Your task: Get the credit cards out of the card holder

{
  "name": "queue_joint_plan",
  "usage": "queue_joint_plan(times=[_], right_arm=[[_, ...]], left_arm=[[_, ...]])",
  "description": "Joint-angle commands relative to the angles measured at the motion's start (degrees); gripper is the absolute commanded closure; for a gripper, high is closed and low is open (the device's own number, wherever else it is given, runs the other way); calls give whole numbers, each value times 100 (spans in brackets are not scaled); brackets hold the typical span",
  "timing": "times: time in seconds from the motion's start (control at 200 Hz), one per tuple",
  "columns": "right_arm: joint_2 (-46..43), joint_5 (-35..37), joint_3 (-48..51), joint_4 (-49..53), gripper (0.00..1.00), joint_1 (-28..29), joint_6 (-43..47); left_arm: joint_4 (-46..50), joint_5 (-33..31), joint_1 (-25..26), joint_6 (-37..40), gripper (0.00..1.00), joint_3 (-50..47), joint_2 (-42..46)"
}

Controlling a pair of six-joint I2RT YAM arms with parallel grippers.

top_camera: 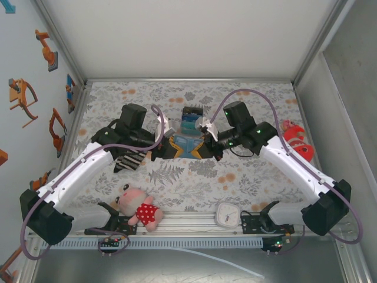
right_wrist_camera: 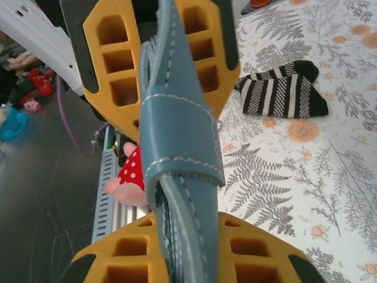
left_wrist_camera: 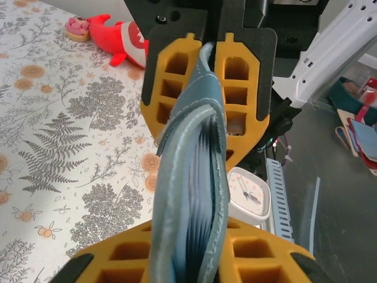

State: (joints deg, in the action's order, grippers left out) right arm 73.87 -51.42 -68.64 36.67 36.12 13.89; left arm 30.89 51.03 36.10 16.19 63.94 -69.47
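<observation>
- A pink doll (top_camera: pixel 139 206) in a red spotted dress and a small white clock (top_camera: pixel 225 215) lie at the near edge of the floral tabletop (top_camera: pixel 247 177).
- A black-and-white striped sock (top_camera: pixel 129 160) lies under the left arm.
- At mid-tabletop the left pincer (top_camera: pixel 160 151) and right pincer (top_camera: pixel 208 147) face each other, each clamped on an opposite end of the steel-blue card holder (top_camera: pixel 187 147), which hangs folded between them.
- Some dark-blue and blue credit cards (top_camera: pixel 191 117) stick out of the holder.
- A red plush (top_camera: pixel 296 140) lies far right.
</observation>
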Motion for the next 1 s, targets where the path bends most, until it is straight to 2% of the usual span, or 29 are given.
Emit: queue_joint_plan(times=[0.0,0.065,0.125,0.17,0.2,0.391,0.511,0.591,0.661,0.826,0.992], right_arm=[[-65,-212,66,-244,100,27,-189],[-170,-166,188,-523,100,27,-370],[-305,-68,331,-841,100,20,-578],[-428,101,469,-1127,100,18,-804],[-532,214,562,-1318,100,13,-956],[-1231,1217,1232,-2652,100,-49,-2110],[-1461,1673,1458,-3248,100,-113,-2871],[-1433,1786,1451,-3465,100,-131,-3321],[-1372,1839,1441,-3703,100,-145,-3714],[-1183,1659,1493,-4468,100,-192,-4550],[-1013,1236,1573,-5264,100,-201,-5199]], left_arm=[[-645,186,27,-269,71,-9,3],[-850,77,25,-426,44,-108,72],[-1181,-152,28,-662,24,-292,209],[-1506,-425,25,-898,1,-477,366],[-1767,-626,29,-1086,3,-608,480],[-3295,-2201,26,-2382,3,-1503,1318],[-3716,-3197,26,-3319,3,-1804,1651],[-3762,-3594,23,-3860,3,-1881,1725],[-3946,-3669,24,-4132,3,-1980,1744],[-5070,-3544,28,-4803,3,-2407,1628],[-6106,-2803,32,-5115,3,-2456,1278]])
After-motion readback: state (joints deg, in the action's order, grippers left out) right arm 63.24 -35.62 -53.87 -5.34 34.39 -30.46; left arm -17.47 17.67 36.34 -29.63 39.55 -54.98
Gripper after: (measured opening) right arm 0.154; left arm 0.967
